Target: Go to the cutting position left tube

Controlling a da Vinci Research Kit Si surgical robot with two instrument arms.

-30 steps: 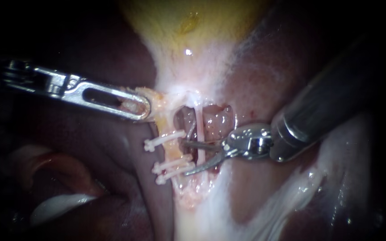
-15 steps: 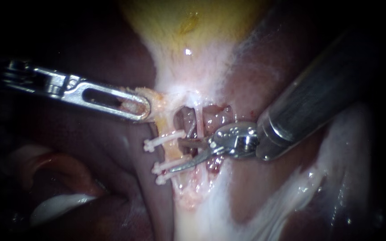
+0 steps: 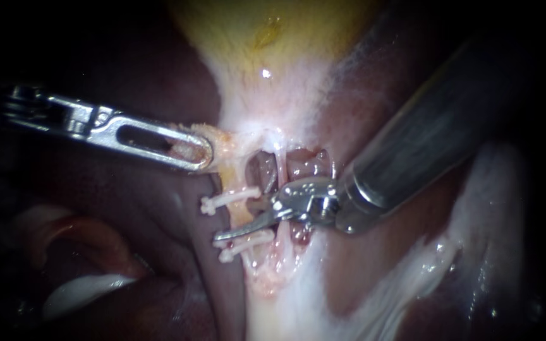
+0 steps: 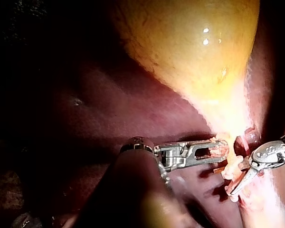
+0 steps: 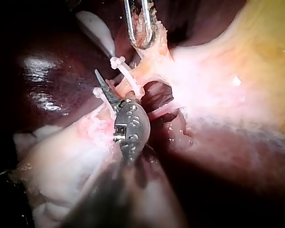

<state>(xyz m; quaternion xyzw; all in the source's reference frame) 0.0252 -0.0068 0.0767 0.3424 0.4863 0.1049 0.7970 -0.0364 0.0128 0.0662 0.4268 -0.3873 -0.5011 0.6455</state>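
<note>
The left tube [image 3: 242, 213] is a yellowish strip with one white clip [image 3: 227, 199] above and two clips [image 3: 242, 242] below. My right instrument [image 3: 238, 220] comes in from the upper right; its blades stand open, the lower one lying across the left tube between the clips, its tip just past it. The upper blade is partly hidden by tissue. The thin right tube [image 3: 279, 180] runs down behind the base of its blades. My left instrument [image 3: 202, 151] is shut on yellowish tissue at the gallbladder [image 3: 266, 38] neck. In the right wrist view one blade [image 5: 104, 85] passes between the clips [image 5: 121, 64].
Dark liver [image 3: 127, 208] lies on both sides of the dissected window. White tissue [image 3: 374, 284] spreads below my right instrument's shaft. In the left wrist view my right instrument [image 4: 237, 179] sits just beyond the left instrument's jaws [image 4: 218, 148].
My right instrument has moved to the left; its lower blade has slid across the left tube between the clips. My left instrument has held still.
</note>
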